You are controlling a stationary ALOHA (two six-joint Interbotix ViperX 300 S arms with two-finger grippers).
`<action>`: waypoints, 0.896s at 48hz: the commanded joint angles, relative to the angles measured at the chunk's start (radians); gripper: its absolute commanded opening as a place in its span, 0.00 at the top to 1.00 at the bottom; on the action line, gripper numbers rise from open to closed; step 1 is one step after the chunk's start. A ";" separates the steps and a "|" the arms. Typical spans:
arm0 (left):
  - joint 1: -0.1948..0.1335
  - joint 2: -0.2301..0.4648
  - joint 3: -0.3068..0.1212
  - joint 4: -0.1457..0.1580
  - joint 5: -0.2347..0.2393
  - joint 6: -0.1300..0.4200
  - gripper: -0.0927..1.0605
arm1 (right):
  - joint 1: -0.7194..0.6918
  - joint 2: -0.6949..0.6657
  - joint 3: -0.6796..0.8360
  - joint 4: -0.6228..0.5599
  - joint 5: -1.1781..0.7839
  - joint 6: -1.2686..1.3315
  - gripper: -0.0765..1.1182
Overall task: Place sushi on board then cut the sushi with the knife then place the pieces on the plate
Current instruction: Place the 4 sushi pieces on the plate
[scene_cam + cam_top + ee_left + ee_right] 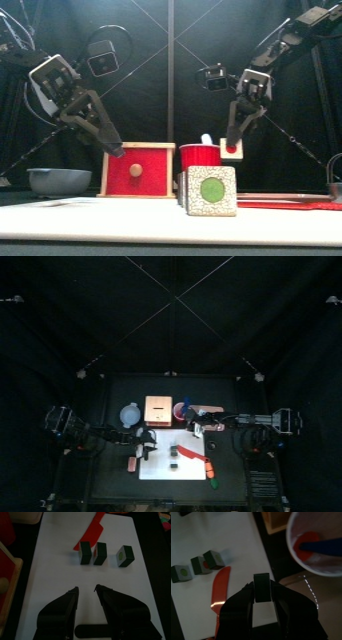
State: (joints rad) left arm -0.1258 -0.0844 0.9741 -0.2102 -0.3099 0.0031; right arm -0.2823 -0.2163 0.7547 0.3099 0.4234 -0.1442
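Your left gripper point(85, 588) hangs spread above the board point(53, 567), and your right gripper point(262, 579) is closed on a sushi piece. Two sushi pieces point(100, 553) sit just beside each other, so grabbing one may drag its neighbour.

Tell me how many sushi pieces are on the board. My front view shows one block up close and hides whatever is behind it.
Observer: There are three sushi pieces on the white board. Two sit side by side and the third is a little apart.
Operator: Where's the red knife?
Observer: It's lying flat on the board beside the pieces. Neither the left pincer nor the right pincer holds it.
Operator: And the blue knife?
Observer: It's inside the red cup, behind the board. The right wrist view looks down into the cup.
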 commanded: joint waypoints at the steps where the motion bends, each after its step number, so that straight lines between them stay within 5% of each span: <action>1: 0.005 -0.005 -0.009 -0.002 -0.003 0.002 0.27 | -0.055 -0.057 0.023 -0.005 -0.003 -0.002 0.52; 12: 0.009 -0.005 -0.009 -0.002 -0.003 0.002 0.27 | -0.149 -0.054 0.083 -0.040 -0.003 -0.005 0.48; 29: 0.011 -0.005 -0.011 0.000 -0.003 0.000 0.27 | -0.206 -0.005 0.104 -0.091 -0.035 -0.005 0.28; 43: 0.012 -0.005 -0.011 0.000 -0.003 -0.002 0.27 | -0.183 -0.038 0.100 -0.078 -0.028 -0.002 0.26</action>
State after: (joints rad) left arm -0.1166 -0.0828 0.9741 -0.2102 -0.3099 0.0031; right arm -0.4817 -0.2132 0.8698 0.2240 0.3958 -0.1473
